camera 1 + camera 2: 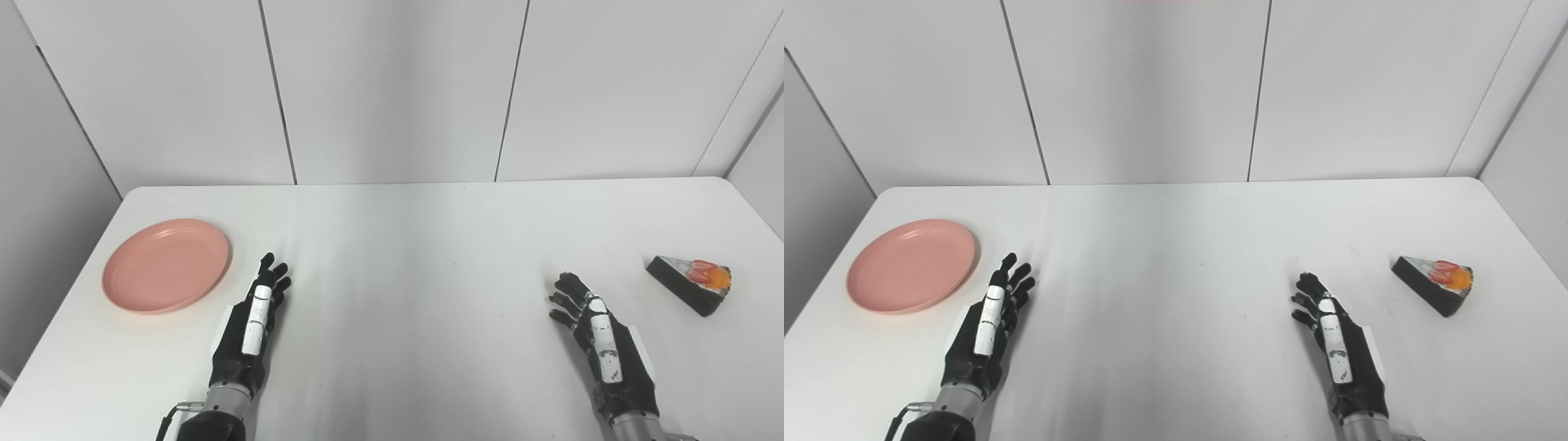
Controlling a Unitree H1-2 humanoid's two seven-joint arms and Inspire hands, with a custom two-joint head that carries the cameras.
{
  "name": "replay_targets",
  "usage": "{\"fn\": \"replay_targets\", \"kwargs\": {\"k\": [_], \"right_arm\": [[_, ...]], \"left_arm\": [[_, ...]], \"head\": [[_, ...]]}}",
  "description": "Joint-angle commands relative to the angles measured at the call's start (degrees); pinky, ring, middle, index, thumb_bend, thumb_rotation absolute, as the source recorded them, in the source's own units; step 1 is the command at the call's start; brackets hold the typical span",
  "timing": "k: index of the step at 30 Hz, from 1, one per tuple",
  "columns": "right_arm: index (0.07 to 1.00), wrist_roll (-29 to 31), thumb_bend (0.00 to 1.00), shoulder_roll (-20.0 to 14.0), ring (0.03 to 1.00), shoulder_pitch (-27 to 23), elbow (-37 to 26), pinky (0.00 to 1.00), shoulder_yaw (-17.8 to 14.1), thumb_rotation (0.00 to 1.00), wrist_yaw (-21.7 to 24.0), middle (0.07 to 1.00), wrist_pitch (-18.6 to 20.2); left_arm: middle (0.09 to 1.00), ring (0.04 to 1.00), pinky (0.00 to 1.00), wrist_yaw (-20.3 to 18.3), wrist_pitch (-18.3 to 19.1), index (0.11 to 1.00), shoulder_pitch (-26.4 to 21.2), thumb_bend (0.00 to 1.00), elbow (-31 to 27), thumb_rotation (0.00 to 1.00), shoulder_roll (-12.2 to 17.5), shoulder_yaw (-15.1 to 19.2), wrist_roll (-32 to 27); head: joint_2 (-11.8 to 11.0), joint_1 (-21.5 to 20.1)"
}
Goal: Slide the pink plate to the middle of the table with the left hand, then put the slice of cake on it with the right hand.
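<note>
The pink plate [165, 264] lies empty on the white table [416, 245] at the left side. The slice of cake [691, 282], dark with white icing and red and orange fruit on top, lies at the right side. My left hand [254, 318] is open, fingers straight, just right of the plate and not touching it. My right hand [591, 327] is open and empty, a hand's length left of the cake. The plate [911, 264], cake [1436, 283], left hand [989, 321] and right hand [1332, 331] also show in the right eye view.
White wall panels [392, 92] stand behind the table's far edge. The table's left and right edges run close to the plate and the cake.
</note>
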Motion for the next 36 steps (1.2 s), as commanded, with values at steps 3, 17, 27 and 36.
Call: {"fn": "replay_targets", "kwargs": {"k": [3,17,27,36], "right_arm": [[0.852,0.36,0.86,-0.06,0.861,0.08,0.18,0.83,0.45,0.99,1.07,0.873,0.55],[0.859,0.47,0.84,-0.71,0.862,-0.52,3.03,0.83,0.43,1.00,1.84,0.876,-1.04],[0.854,0.14,0.86,-0.54,0.856,-0.27,3.14,0.82,0.64,0.99,1.92,0.873,-1.21],[0.853,0.18,0.87,-0.09,0.855,0.08,2.06,0.82,0.58,0.99,1.57,0.871,-0.99]], "left_arm": [[0.954,0.939,0.97,-1.19,0.97,1.000,-0.67,0.76,-0.46,0.99,0.05,-1.02,0.24],[0.958,0.932,0.95,-0.44,0.15,1.000,-1.05,0.74,1.38,1.00,-0.56,-1.27,2.00],[0.953,0.922,0.94,-0.64,-0.29,1.000,-0.78,0.77,1.39,1.00,-0.05,-1.14,2.82],[0.957,0.930,0.96,-1.04,0.95,1.000,-0.47,0.77,0.53,1.00,-0.11,-0.64,1.79]], "head": [[-0.32,0.22],[-1.16,1.06],[-0.26,0.93],[-0.09,0.93]]}}
